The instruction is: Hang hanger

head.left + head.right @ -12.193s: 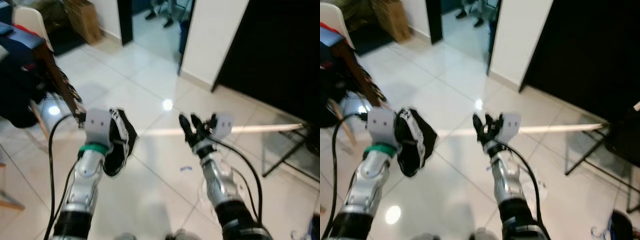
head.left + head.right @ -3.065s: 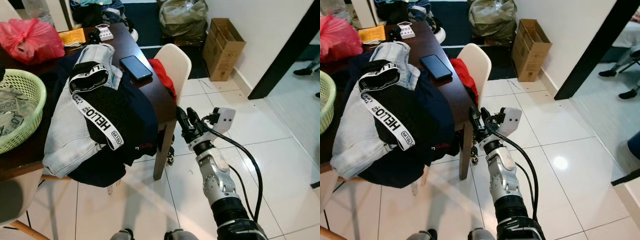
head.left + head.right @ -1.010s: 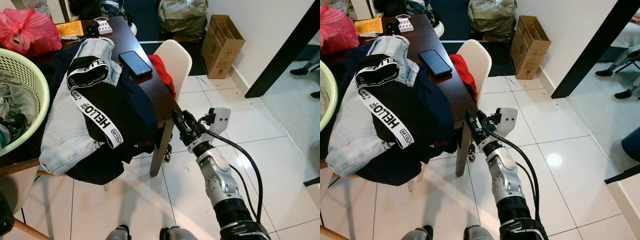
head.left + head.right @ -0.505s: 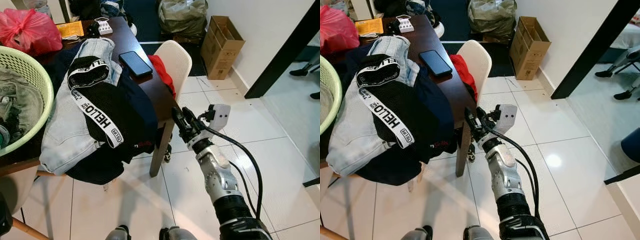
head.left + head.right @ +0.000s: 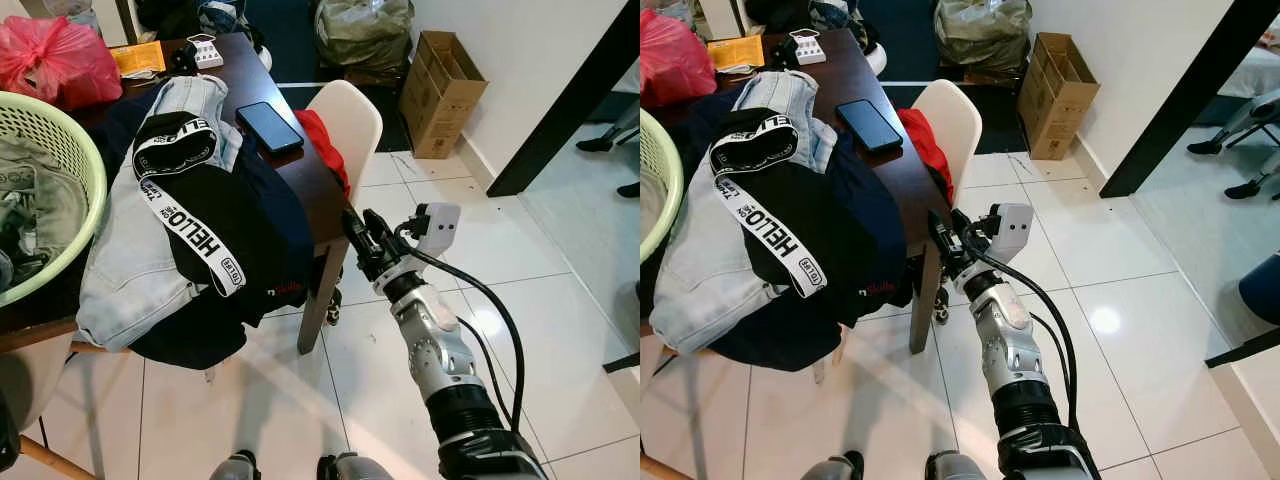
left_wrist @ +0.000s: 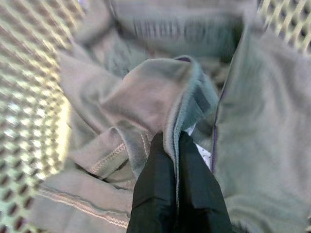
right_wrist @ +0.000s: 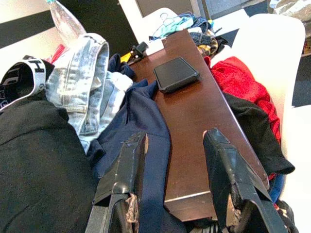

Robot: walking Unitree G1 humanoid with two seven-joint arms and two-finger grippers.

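- Right gripper [image 7: 175, 167] is hovering with its two black fingers [image 7: 121, 170] spread wide and gripping nothing; the gap between them is framing the near corner of the dark wooden table [image 7: 194, 121].
- Seen from the head, that gripper [image 5: 357, 232] is reaching toward the table's corner, just beside it, not clearly touching (too close to call).
- Beyond the fingertips, a black phone [image 7: 176, 74] is lying flat on the tabletop.
- To one side of the fingers, a navy garment [image 7: 146, 131] is draping over the table edge, with light denim jeans [image 7: 80, 82] past it and a black garment [image 5: 215, 225] piled on top.
- The black garment's white waistband [image 5: 190, 232] is reading "HELLO" in black capitals, with a smaller label further along the band that is too small to read.
- On the other side of the fingers, a red cloth [image 7: 243, 92] is hanging over a white chair [image 5: 350, 120].
- Left gripper [image 6: 176, 194] is sitting inside the green laundry basket [image 5: 55, 120], its fingers pressed together on a fold of grey cloth [image 6: 180, 111], the fabric edge caught between them (view is blurred).
- The basket's mesh wall [image 6: 29, 97] is showing past the cloth on either side of those fingers.
- No hanger can be made out in any view.
- Further off: a cardboard box [image 5: 440, 78] against the wall, a red plastic bag [image 5: 55, 65] on the table's far end.
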